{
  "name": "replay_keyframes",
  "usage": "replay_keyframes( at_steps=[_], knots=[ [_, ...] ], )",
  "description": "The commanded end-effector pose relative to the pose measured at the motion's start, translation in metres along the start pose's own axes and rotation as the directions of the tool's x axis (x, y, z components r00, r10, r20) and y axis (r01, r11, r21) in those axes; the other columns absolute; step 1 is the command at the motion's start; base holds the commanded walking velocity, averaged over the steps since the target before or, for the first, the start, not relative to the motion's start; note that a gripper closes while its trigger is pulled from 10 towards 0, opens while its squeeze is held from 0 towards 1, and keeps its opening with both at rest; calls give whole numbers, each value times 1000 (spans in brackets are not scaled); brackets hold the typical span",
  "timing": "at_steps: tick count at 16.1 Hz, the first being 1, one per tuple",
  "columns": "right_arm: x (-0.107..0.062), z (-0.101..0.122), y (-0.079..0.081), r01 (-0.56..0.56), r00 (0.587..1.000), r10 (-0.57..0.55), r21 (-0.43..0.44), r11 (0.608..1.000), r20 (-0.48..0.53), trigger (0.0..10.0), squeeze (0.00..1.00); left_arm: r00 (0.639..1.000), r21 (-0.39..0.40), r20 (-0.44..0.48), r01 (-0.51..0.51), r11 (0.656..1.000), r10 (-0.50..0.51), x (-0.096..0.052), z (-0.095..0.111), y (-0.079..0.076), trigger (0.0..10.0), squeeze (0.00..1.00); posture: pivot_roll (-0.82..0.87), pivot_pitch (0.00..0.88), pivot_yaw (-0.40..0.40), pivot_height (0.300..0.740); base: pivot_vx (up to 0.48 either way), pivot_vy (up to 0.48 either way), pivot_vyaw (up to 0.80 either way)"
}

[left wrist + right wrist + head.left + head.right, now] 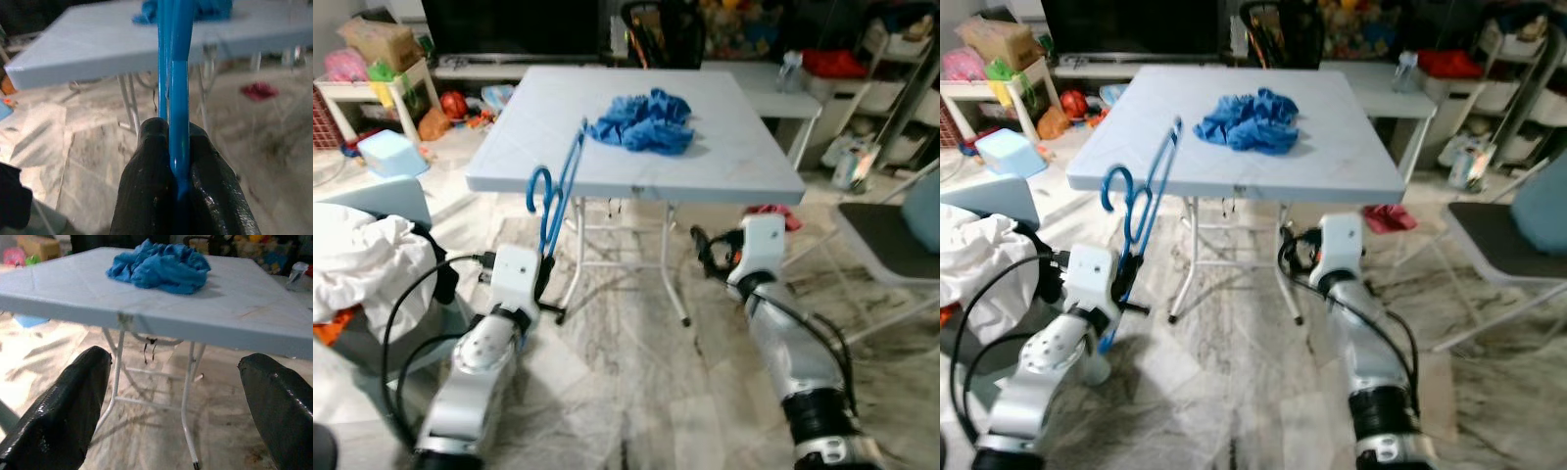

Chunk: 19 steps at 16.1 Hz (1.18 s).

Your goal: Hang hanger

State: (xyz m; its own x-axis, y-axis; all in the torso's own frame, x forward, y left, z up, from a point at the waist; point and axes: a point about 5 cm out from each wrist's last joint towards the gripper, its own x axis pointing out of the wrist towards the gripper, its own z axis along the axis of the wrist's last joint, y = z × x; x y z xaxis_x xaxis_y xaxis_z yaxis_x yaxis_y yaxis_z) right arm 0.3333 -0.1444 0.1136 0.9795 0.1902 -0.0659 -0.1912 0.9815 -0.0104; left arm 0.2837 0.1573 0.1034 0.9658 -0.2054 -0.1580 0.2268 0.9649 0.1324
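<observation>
Both silver arms are held forward and low, below the front edge of the surface [636,181]. The left hand [544,277] is raised at the left, its two black fingers [151,171] pressed tight together on the shaft of the blue hanger [558,191], which is gripped upright. The right hand [705,253] is carried at the right, its fingers [68,406] spread wide apart with nothing held between them.
</observation>
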Motion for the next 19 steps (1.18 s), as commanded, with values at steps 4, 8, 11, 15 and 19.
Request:
replay_keyframes(
  at_steps=[4,8,11,15,19],
  knots=[
    [8,9,15,-224,973,230,-177,958,18,10000,0,945,125,-129,316,941,-300,8,-17,-12,10000,0,-36,0,-58,740,0,0,0],
    [-7,8,-6,-540,837,525,-394,744,-156,10000,0,801,197,-278,587,785,-530,-2,-31,-9,10000,0,-34,0,-54,740,0,0,0],
    [-24,5,-31,-732,667,629,-508,454,-400,10000,0,710,209,-320,698,685,-627,-6,-33,-5,10000,0,-46,0,-43,740,0,0,0],
    [-29,11,-34,-841,506,674,-483,246,-538,10000,0,611,184,-273,792,583,-743,-12,-29,-23,10000,0,-61,0,-35,740,0,0,0],
    [-31,6,-24,-887,397,694,-445,123,-601,10000,0,537,174,-268,844,508,-800,-19,-31,-39,10000,0,-54,0,-36,740,0,0,0]
  ],
)
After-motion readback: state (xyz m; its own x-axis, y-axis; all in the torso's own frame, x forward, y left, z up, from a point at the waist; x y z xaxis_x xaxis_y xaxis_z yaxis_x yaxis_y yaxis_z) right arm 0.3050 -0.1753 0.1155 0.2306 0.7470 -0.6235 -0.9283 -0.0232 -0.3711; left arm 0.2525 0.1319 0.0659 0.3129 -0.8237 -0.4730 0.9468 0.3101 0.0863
